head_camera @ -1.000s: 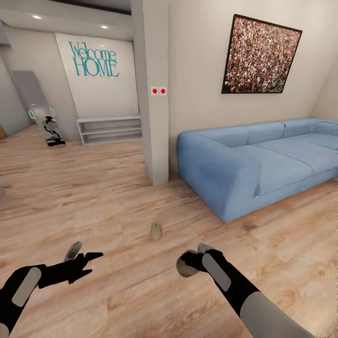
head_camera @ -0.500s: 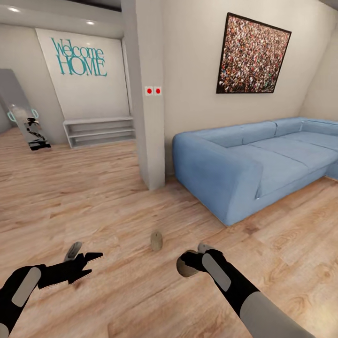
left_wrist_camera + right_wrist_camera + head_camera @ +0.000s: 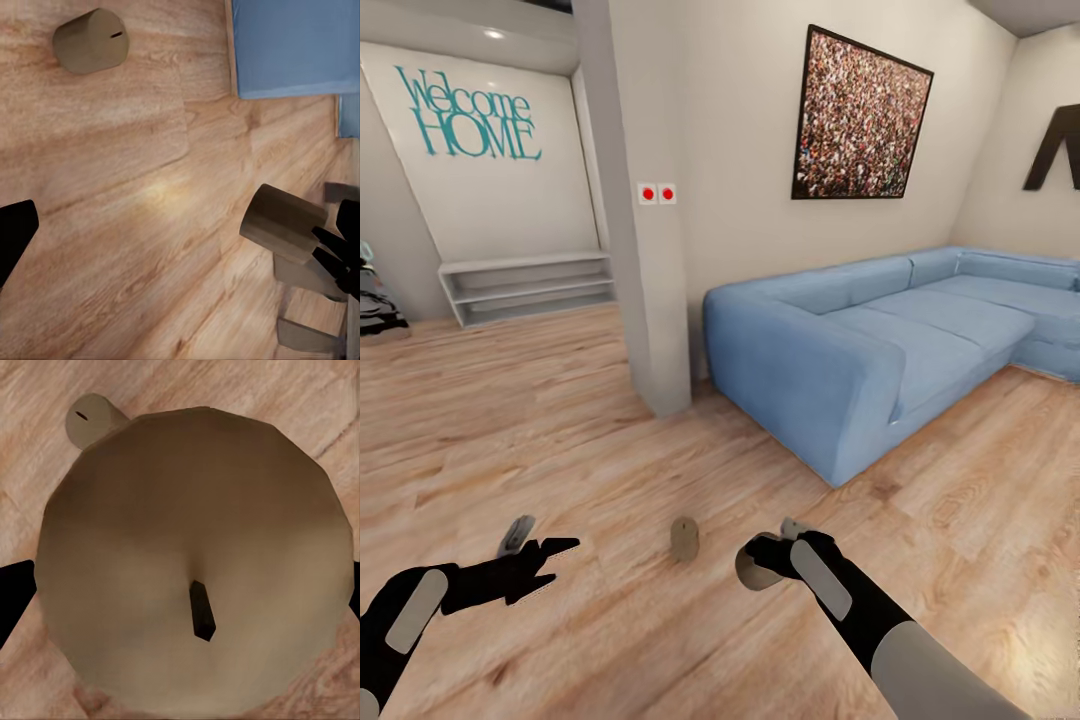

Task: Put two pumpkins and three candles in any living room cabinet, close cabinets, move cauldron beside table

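Our view has swung right. Our right gripper (image 3: 760,565) pinches a candle (image 3: 750,570); the left gripper (image 3: 545,560) is spread. Next, the cabinet; another candle (image 3: 684,539) lies at twelve o'clock.

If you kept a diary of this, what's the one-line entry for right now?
right tool: shut on candle | left tool: open, empty | second candle: on floor | sofa: ahead right

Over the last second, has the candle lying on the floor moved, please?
No: the candle stays in front of the pillar and sofa; the whole view shifted because the camera turned.
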{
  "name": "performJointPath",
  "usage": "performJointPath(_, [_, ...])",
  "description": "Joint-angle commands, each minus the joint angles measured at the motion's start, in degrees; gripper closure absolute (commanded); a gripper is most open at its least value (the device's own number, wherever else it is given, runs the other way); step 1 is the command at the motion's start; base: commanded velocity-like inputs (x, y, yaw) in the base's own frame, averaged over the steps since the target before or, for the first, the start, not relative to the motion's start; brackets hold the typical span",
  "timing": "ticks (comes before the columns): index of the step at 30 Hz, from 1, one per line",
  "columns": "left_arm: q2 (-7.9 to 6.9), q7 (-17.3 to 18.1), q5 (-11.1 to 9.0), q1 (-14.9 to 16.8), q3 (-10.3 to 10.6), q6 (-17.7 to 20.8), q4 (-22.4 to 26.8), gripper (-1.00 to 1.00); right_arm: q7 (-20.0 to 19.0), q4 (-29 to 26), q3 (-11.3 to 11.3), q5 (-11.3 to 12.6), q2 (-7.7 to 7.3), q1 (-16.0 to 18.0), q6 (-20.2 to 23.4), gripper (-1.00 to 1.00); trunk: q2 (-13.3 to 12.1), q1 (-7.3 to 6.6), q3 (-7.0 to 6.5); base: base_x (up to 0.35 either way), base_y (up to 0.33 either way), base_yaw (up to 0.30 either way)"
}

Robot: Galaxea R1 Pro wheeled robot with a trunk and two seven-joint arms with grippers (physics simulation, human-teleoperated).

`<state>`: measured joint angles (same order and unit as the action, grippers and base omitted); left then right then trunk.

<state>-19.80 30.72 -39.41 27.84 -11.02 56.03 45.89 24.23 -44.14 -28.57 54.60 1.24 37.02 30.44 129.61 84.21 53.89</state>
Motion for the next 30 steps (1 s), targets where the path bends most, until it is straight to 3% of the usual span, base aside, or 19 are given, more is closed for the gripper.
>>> performJointPath(1, [0.01,0.3,0.2,0.0,-0.1,0.3,0.0,-1.0,0.6,-0.1,-0.2,0.6,-0.01,0.1,0.0,1.0,0.0,0.01,0.06,0.238,0.201,-0.258])
performJointPath(14, [0.0,0.2,0.4,0.0,-0.1,0.2,0.0,-1.0,0.6,0.0,-0.2,0.6,-0.07,0.1,0.0,1.0,0.0,0.01,0.06,0.235,0.066,-0.259])
performJointPath(30, [-0.06,0.2,0.6,0.0,-0.1,0.2,0.0,-1.0,0.6,0.0,-0.1,0.6,-0.1,0.1,0.0,1.0,0.0,0.01,0.06,0.1,0.0,-0.266])
